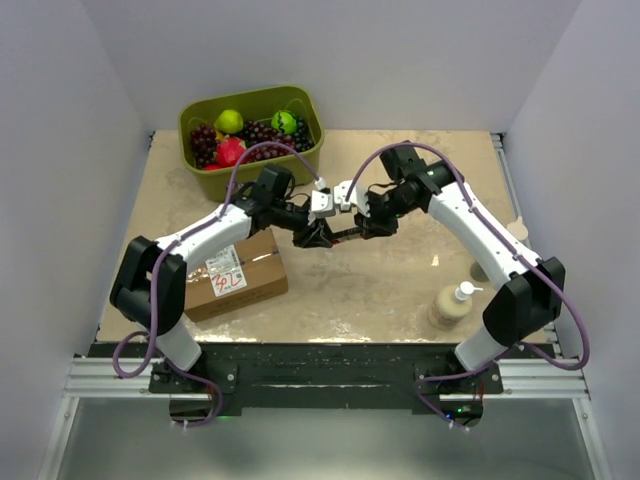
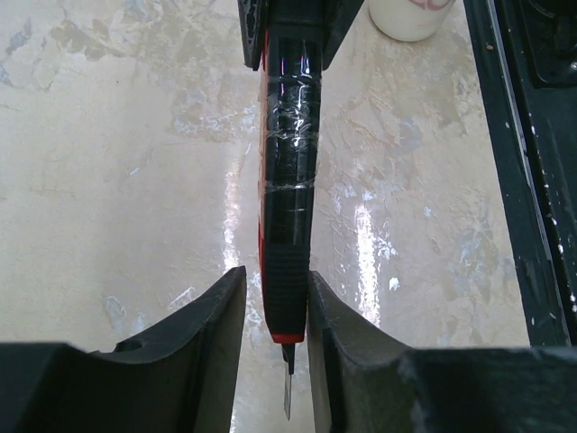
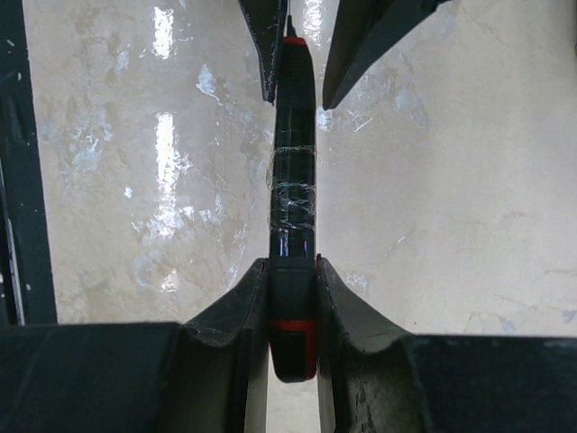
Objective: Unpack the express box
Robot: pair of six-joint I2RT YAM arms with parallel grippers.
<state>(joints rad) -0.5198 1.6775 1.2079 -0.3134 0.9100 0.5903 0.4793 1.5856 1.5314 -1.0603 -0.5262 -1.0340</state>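
Observation:
The express box (image 1: 240, 275), a brown carton with a white label and red marks, lies shut at the near left of the table, behind my left arm. Both grippers meet over the middle of the table, on a black-and-red utility knife (image 2: 290, 135) held level above it. My right gripper (image 3: 291, 263) is shut on the knife's (image 3: 293, 180) rear end. My left gripper (image 2: 275, 275) is open around the blade end: one finger lies against the knife, the other stands a narrow gap off. The short blade (image 2: 288, 397) sticks out between the left fingers. In the top view the left gripper (image 1: 318, 236) faces the right gripper (image 1: 372, 226).
An olive-green bin (image 1: 300, 160) with grapes, green fruit and a red fruit stands at the back left. A cream pump bottle (image 1: 452, 305) stands at the near right. The black rail (image 2: 523, 180) runs along the table's near edge.

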